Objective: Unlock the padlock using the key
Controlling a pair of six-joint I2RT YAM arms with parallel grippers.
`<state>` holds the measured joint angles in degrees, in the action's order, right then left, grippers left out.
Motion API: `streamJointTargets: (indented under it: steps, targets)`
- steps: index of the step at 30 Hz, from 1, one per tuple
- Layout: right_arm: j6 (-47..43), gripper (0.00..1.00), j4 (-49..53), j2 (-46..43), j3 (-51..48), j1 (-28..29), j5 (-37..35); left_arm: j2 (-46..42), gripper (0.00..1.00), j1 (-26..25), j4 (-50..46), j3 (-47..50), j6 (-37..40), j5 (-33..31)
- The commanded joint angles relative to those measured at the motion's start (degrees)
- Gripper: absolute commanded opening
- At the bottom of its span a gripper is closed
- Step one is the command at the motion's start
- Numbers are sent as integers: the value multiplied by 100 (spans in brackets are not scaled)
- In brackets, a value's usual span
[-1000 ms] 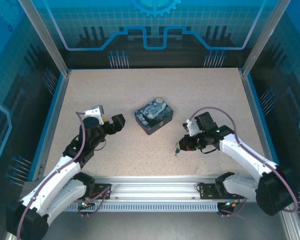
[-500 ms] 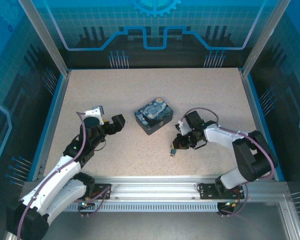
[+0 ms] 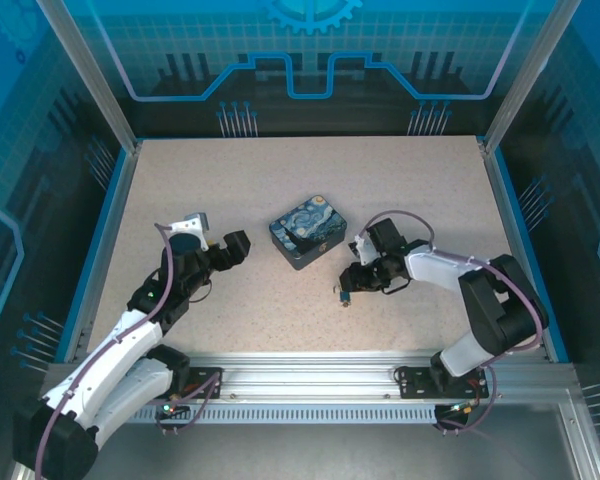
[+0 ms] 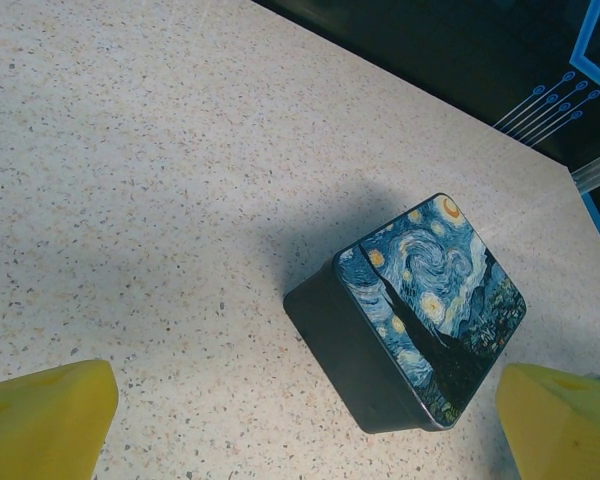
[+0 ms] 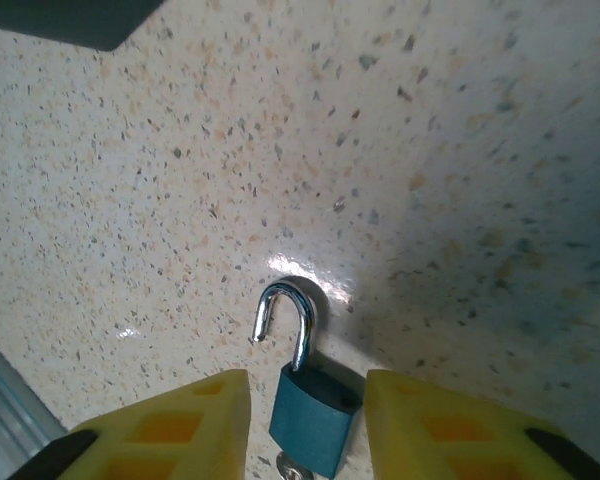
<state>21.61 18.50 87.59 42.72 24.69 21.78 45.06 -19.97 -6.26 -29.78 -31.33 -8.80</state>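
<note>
Right wrist view: the right claw (image 5: pixel 307 378) sits narrow astride the padlock (image 5: pixel 315 418), a slit of table (image 5: pixel 430 150) showing beside its blue body, shackle (image 5: pixel 284 285) tip free ahead of the fingers (image 5: pixel 180 430), so closing squarely on the body's flanks, gently, should avoid skidding it away.

Blue padlock (image 5: pixel 313 418) on the speckled table (image 5: pixel 450 140), silvery shackle swung open.

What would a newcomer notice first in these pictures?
The painted tin box with its swirly night-sky lid, mid-table, stands out first. In front of it and a little to the right, a tiny blue padlock sits between the right hand's yellow fingers, its silvery loop swung open.
</note>
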Motion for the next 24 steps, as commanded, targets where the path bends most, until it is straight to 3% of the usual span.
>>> streamJointTargets:
  steps: [1, 10, 15, 18, 22, 24]
  targets:
    - [-289, 40, 413, -597, 261, -83, -486, 38, 99, 89, -90, -98, 117, -62]
    - [-773, 59, 1057, -2602, 221, -496, -1725, 55, 99, 201, -152, -263, 400, -184]
    - [-1054, 68, 950, -3724, -123, -1097, -2119, 34, 99, 256, 53, -181, 735, -777]
    - [-1356, 77, 689, -4215, -442, -1427, -2233, 117, 99, 282, 864, 157, 1409, -1499]
    - [-1623, 100, -64, -4504, -992, -1765, -2630, 551, 99, 441, 2117, 540, 2212, -2373]
    - [-1795, 100, -605, -4466, -1339, -1906, -2872, 785, 99, 564, 2540, 649, 2460, -2441]
